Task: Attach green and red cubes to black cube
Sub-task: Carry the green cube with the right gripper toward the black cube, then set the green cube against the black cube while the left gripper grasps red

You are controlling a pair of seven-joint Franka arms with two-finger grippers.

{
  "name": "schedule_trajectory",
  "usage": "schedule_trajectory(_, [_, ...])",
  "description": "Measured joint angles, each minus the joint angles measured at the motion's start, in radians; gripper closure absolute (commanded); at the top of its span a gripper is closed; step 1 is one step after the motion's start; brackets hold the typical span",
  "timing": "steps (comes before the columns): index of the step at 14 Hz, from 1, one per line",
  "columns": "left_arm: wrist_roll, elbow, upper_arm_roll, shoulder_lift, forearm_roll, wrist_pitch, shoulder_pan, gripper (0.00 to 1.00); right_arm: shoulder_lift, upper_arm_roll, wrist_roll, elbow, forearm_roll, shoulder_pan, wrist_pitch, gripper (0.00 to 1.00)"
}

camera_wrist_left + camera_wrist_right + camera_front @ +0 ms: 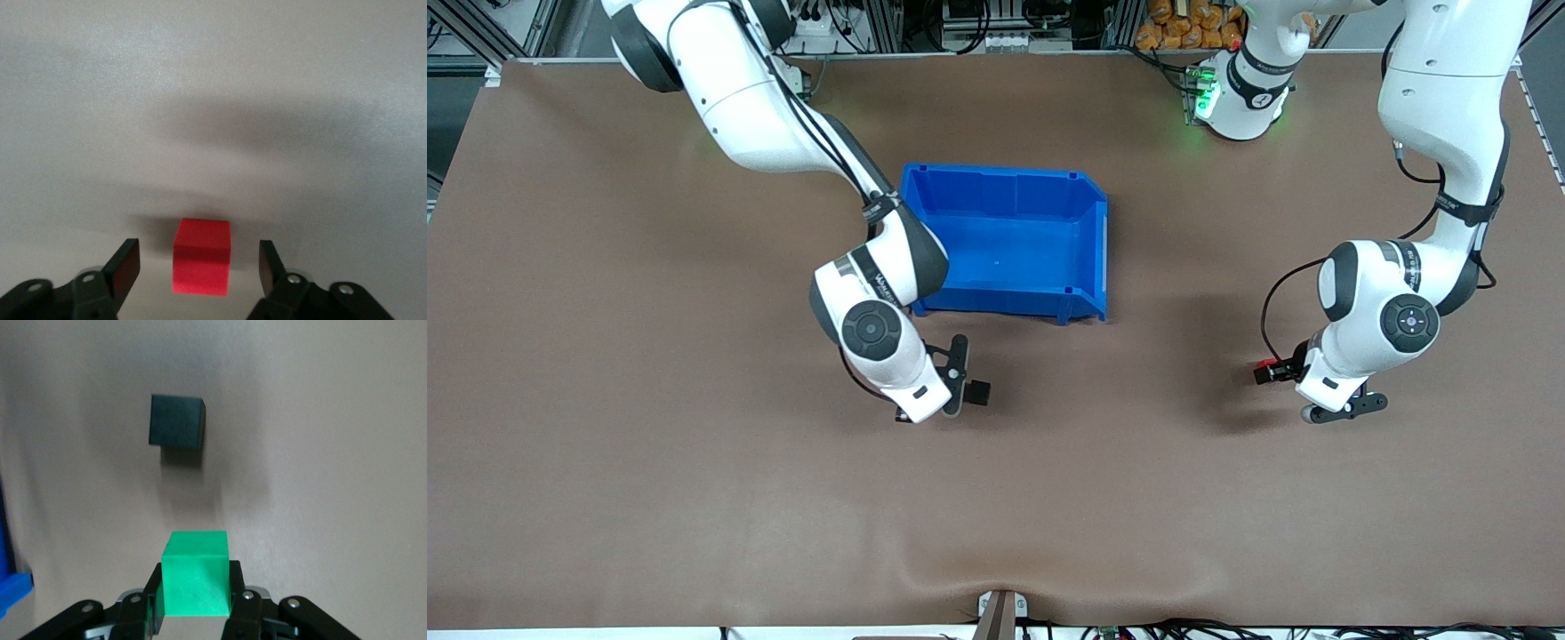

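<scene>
Bin: blue bin (1005,244) sits on the brown table (605,444) and serves as the landmark here; its inside shows only blue floor.
Black cube: the black cube (978,392) (176,421) lies on the table, nearer to the front camera than the bin, just off the bin's corner at the right arm's end.
Green cube: the green cube (196,574) is pinched between the fingers of the right gripper, close to the black cube but apart from it.
Right gripper: the right gripper (958,378) (196,597) is clamped on the green cube, low over the table beside the black cube and nearer to the front camera than the bin.
Red cube: the red cube (201,257) rests on the table well away from the bin, toward the left arm's end; in the front view the left gripper covers most of it.
Left gripper: the left gripper (200,267) is low over the table, its fingers (125,267) spread either side of the red cube with a gap on each side, touching nothing.
</scene>
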State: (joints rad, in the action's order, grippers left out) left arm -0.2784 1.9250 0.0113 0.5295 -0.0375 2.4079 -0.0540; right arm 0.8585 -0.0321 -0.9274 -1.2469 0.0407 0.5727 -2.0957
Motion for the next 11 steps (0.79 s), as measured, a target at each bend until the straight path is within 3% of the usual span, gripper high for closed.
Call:
schedule_trajectory(5, [-0.003,-0.01,0.0,0.012,0.0,0.0,0.0,0.27,0.026,-0.001,0.005,0.006,0.0,0.019,-0.021,0.97])
schedule_trajectory(11, [-0.003,-0.01,0.0,0.023,0.0,0.0,0.001,0.43,0.069,-0.001,0.013,0.027,0.0,0.039,-0.065,0.96])
